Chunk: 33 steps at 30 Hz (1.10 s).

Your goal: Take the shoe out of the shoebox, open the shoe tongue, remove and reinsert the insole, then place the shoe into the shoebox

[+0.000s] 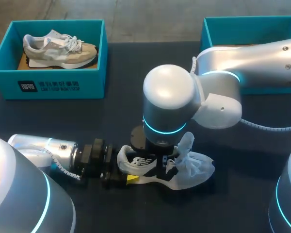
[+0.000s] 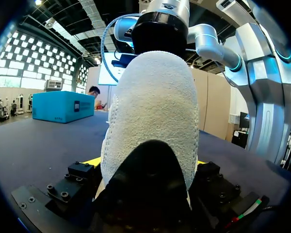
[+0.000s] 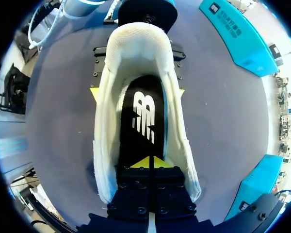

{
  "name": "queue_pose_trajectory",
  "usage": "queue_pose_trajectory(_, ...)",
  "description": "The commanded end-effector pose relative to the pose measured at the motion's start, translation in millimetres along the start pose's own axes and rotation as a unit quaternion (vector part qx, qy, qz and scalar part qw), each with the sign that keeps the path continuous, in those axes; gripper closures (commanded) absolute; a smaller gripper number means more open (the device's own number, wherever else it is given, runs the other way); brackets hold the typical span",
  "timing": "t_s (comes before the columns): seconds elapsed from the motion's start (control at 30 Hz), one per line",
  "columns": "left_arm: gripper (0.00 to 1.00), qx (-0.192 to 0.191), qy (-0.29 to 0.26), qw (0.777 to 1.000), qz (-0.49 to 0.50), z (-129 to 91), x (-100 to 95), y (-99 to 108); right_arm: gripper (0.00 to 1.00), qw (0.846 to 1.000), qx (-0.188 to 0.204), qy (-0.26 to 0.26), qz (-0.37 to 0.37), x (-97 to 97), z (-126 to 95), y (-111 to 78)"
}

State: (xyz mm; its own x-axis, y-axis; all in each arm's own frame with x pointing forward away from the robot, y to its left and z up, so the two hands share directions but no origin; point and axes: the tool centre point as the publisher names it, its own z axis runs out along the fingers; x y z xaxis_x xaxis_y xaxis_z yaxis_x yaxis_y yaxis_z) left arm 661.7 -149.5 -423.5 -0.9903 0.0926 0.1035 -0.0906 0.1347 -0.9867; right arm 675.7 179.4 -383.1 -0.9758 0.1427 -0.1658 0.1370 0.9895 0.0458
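Clamping the shoe (image 1: 191,170) by its heel, lower centre, left gripper (image 1: 124,171) is steadying it; right gripper (image 3: 149,162), tips together, is pressing the insole (image 3: 144,114).

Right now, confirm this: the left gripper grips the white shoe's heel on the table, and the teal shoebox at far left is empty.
Not empty: the head view shows a beige sneaker lying in that teal shoebox. The rest holds: the left gripper grips the white shoe by its heel on the table.
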Motion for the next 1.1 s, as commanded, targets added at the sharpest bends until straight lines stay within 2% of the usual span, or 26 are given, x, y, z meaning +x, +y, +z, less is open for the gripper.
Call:
queue_pose_trajectory(0.03, 1.0, 0.0, -0.001, 1.0, 0.0, 0, 2.2, 5, 1.0, 1.0, -0.002, -0.006, 0.004, -0.3, -2, -6.9)
queue_pose_trajectory(0.8, 1.0, 0.0, -0.001, 1.0, 0.0, 0, 2.2, 5, 1.0, 1.0, -0.004, 0.011, 0.01, -12.4, 10, -19.1)
queue_pose_trajectory(1.1, 1.0, 0.0, -0.001, 1.0, 0.0, 0, 2.2, 5, 0.73, 0.999, -0.006, 0.028, 0.016, -10.3, 10, -21.6)
